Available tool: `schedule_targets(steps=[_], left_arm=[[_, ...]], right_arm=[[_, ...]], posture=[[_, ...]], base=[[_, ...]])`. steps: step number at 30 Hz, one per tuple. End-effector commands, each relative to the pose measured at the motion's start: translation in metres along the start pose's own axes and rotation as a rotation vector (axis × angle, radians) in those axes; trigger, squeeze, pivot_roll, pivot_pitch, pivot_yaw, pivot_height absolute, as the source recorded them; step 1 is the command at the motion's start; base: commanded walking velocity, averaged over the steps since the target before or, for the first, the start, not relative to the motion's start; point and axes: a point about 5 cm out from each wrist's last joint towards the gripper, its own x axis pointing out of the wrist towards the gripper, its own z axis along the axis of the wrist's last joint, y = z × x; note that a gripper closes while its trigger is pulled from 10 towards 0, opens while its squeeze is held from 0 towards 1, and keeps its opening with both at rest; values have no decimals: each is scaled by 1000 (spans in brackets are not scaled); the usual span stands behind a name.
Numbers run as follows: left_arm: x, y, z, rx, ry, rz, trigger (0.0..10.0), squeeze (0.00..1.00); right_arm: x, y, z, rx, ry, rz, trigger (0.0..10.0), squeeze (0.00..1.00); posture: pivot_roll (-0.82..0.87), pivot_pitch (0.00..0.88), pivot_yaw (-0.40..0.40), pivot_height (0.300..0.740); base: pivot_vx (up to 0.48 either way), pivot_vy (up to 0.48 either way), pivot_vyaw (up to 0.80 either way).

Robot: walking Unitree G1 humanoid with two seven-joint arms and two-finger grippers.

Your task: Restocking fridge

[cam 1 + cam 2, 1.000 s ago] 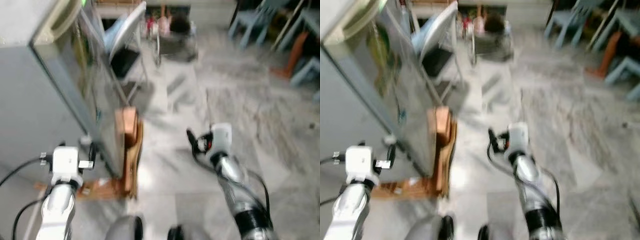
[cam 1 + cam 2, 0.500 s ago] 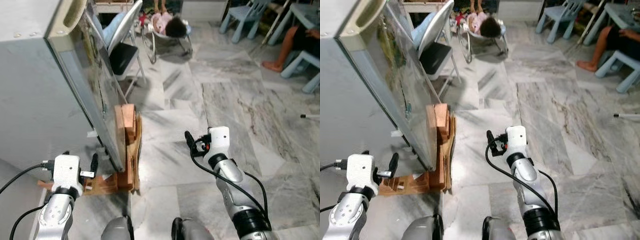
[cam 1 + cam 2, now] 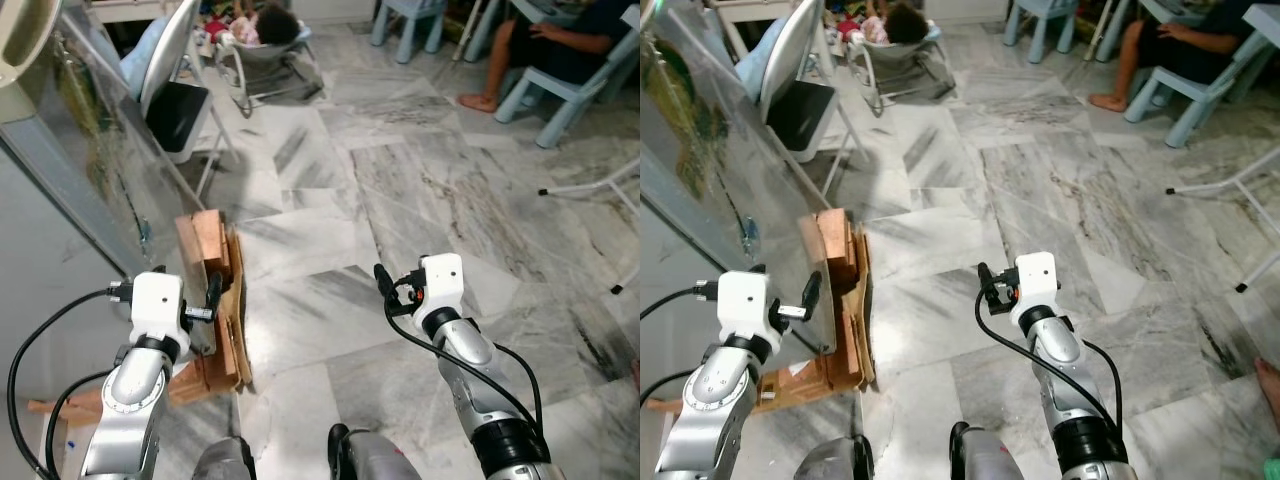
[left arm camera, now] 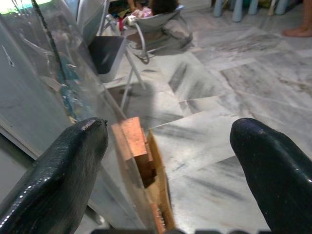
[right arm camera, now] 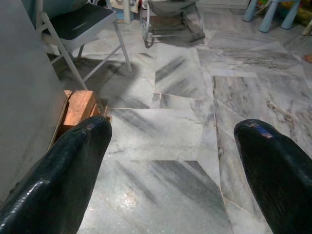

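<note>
Silver arms, white wrists, black cables

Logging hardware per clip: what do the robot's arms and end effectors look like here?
Both arms are silver metal tubes with black joint collars and loose black cables looping alongside. Each wrist carries a white boxy housing; the right one has a small red marking. The left end effector and the right end effector each have two long, glossy black, rounded fingers.
</note>
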Motion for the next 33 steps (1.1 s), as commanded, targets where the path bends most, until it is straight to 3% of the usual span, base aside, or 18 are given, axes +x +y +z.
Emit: schedule_targets(steps=[1, 12, 33], left_arm=[[0, 5, -5, 14, 32, 14, 10000, 0], [12, 24, -17, 103, 133, 124, 10000, 0], [49, 40, -5, 110, 162, 267, 10000, 0]], right_arm=[[-3, -1, -1, -4, 11, -1, 10000, 0], [-3, 3, -4, -6, 43, 42, 10000, 0], [-4, 3, -6, -13, 61, 51, 10000, 0]], posture=[[36, 147, -33, 740], [31, 139, -41, 740], [19, 139, -40, 740]], base=[[0, 0, 0], [0, 0, 0], [0, 0, 0]])
